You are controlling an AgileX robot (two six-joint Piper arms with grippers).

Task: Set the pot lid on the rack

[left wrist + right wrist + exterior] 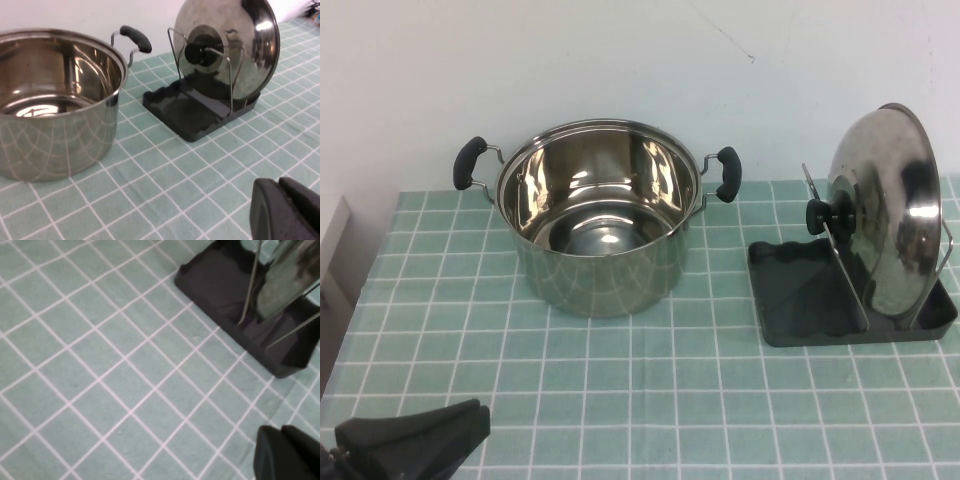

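**Pot lid seated upright in the rack**

The pot lid (886, 215), a round, domed, shiny steel disc with a black knob at its centre, is held on edge between the rack's thin wire dividers, its knob turned toward the robot's left and its lower rim set in the tray. The rack (800, 300), a dark grey rectangular plastic tray, is placed on the green checked cloth at the robot's right. The left gripper (420, 440) is seen at the near left edge, well apart from both.
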